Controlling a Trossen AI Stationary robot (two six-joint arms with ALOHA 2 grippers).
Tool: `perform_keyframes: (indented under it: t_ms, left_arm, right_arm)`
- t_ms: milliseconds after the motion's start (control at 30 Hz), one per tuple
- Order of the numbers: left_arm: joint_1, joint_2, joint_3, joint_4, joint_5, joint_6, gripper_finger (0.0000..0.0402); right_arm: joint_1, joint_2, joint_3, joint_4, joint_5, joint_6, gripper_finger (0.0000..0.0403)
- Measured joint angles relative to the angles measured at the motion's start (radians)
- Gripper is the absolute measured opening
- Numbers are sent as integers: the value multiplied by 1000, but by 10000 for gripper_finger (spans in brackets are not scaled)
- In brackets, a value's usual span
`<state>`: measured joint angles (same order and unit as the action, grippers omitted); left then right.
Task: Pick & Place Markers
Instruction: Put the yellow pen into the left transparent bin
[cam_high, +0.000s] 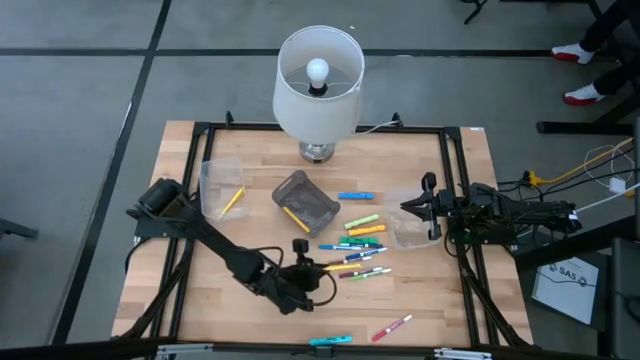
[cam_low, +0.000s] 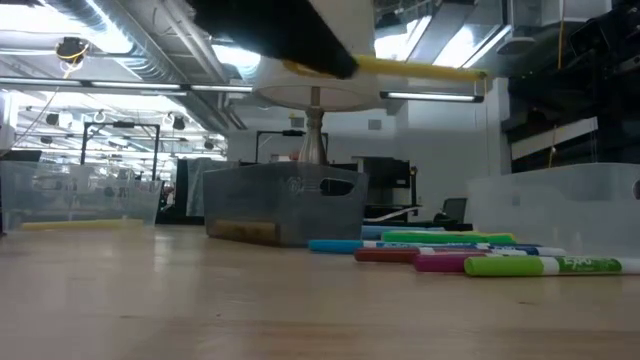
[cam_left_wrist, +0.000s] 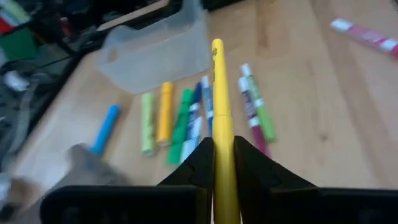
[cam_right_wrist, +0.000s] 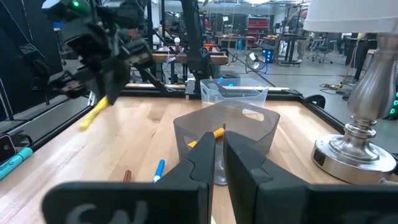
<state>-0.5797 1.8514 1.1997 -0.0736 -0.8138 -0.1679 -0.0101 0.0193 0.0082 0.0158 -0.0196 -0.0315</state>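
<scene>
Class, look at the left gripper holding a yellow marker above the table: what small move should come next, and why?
Probably carry it toward a bin. The left gripper is shut on the yellow marker, lifted above the loose markers, and the grey bin nearby already holds one. The right gripper waits at the clear bin.

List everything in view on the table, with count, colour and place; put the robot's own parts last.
White-shaded table lamp: one, far edge, centre.
Grey plastic bin: one, table middle, a yellow marker inside.
Clear plastic bin: one, left of the grey bin, a yellow marker inside.
Second clear plastic bin: one, on the right, under the right gripper.
Loose cluster of markers: about ten; blue, green, yellow, orange, pink; between grey bin and right clear bin.
Pink marker: one, near edge.
Cyan marker: one, near edge.
Yellow marker: one, held in the left gripper.
Left gripper: shut on the yellow marker, above the cluster's near-left side.
Right gripper: over the right clear bin.
</scene>
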Motion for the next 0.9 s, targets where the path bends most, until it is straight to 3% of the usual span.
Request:
perform_keyframes:
  t_ms: [333, 533, 900]
  left_arm:
    - [-55, -109, 0, -308, -208, -171, 34]
    - [-85, -155, 0, -580, -291, -416, 34]
    - [-146, -207, 0, -1115, -330, -951, 34]
  right_arm:
    - [0, 0, 0, 0, 0, 0, 35]
    - [0, 0, 0, 0, 0, 0, 35]
    - [0, 0, 0, 0, 0, 0, 35]
